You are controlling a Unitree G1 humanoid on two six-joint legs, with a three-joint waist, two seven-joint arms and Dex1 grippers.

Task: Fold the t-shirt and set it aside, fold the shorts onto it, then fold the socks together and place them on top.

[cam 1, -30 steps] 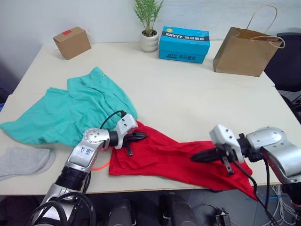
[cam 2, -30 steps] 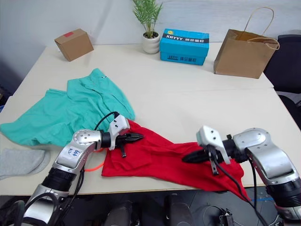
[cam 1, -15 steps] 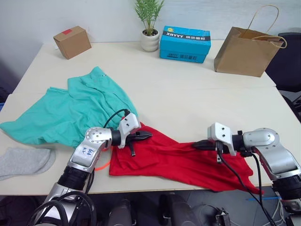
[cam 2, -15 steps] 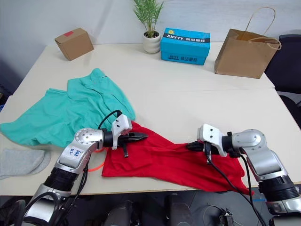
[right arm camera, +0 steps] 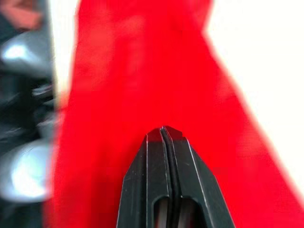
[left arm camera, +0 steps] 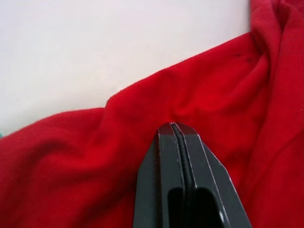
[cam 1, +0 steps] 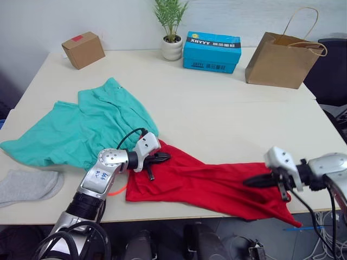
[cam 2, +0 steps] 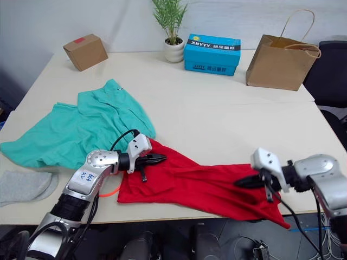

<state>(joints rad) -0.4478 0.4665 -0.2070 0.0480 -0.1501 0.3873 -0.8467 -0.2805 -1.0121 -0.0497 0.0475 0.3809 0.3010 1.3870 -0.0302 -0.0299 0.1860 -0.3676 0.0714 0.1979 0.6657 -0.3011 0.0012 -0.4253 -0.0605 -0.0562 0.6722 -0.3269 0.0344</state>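
Counter [cam 1: 217, 103] of pale beige carries everything; shorts [cam 1: 87, 127], the landmark here, lie spread and rumpled on its left part; t-shirt [cam 1: 200, 181] stretches as a long crumpled band from just right of the shorts' near corner along the near edge, its far end hanging over that edge; the shirt's upper left corner touches the shorts' hem.

Left tool [cam 1: 161, 157] sits just right of the shorts, over the shirt's upper left corner; its two black fingers [left arm camera: 178, 156] are pressed together, tips down in a fold of red cloth, though whether any cloth is caught between them cannot be told; right tool [cam 2: 246, 182] is well right of the shorts, at the shirt's far end; its fingers [right arm camera: 164, 156] are likewise together with red cloth behind them, and a grip on it cannot be confirmed.

Paper bag [cam 1: 282, 57] stands far right of the shorts at the back, its contents hidden; blue box [cam 1: 212, 50] and cardboard box [cam 1: 82, 49] are closed, behind the shorts; potted plant [cam 1: 172, 32] holds green fronds; socks [cam 1: 27, 186] lie flat just in front of the shorts' left end.
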